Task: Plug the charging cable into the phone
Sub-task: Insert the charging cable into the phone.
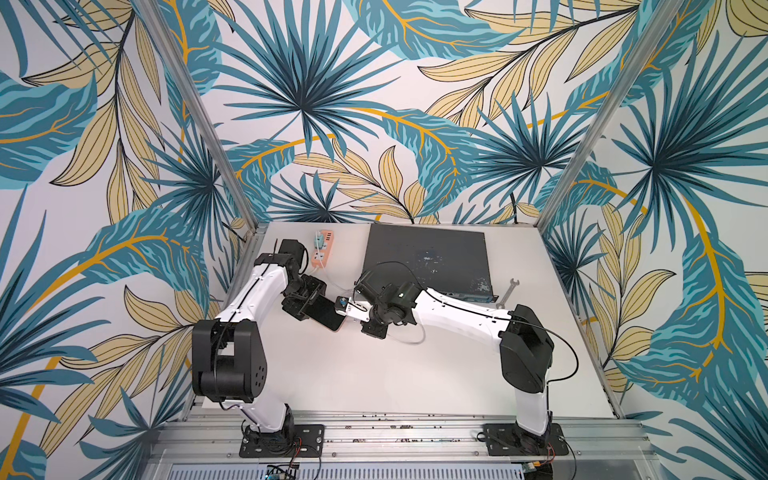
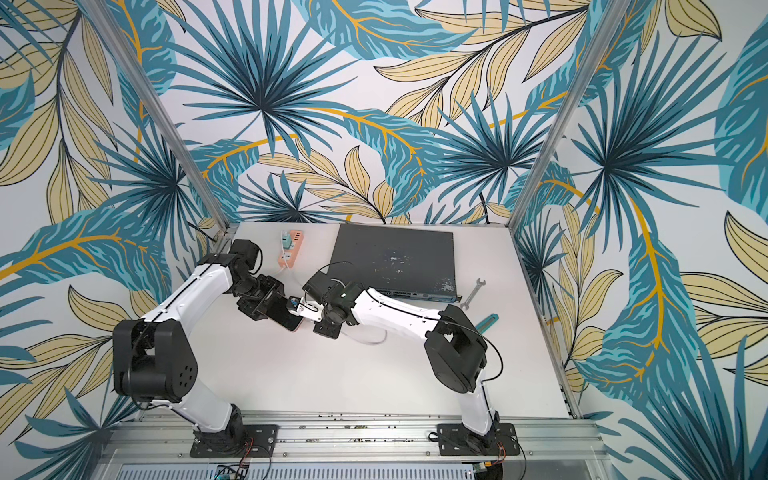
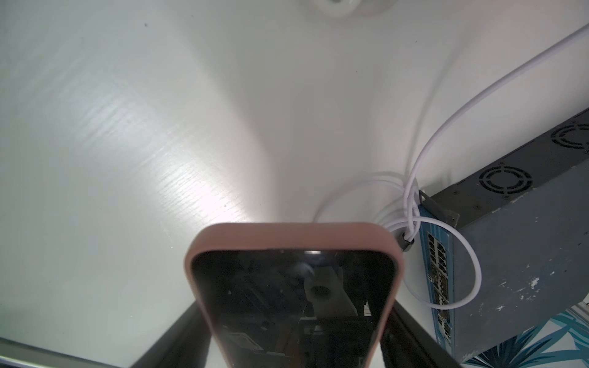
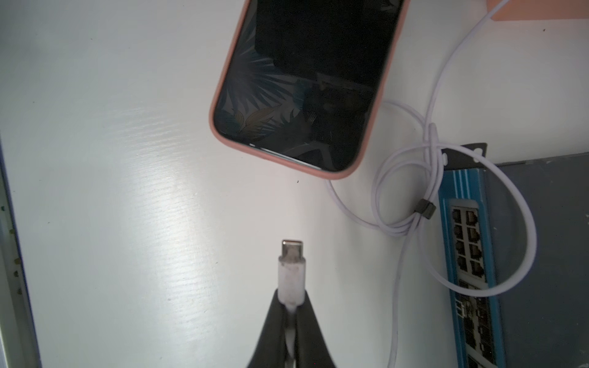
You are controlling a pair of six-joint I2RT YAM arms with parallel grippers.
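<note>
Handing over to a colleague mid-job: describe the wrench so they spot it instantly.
Start at the big dark grey switch box at the back of the table. Off its front corner, on the right arm's side, lies the wrench: flat, bare silver metal, open-ended, unlike the teal tool nearby.

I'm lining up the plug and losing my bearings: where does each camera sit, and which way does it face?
Top views: high at the front, facing down and toward the back wall over the table; left arm and right arm show from base to gripper.
Left wrist: looks along the left gripper, clamped on the phone; network switch beyond.
Right wrist: looks along the right gripper, shut on the charging cable, toward the phone's end.
Shared: both wrist views show phone and network switch.
</note>
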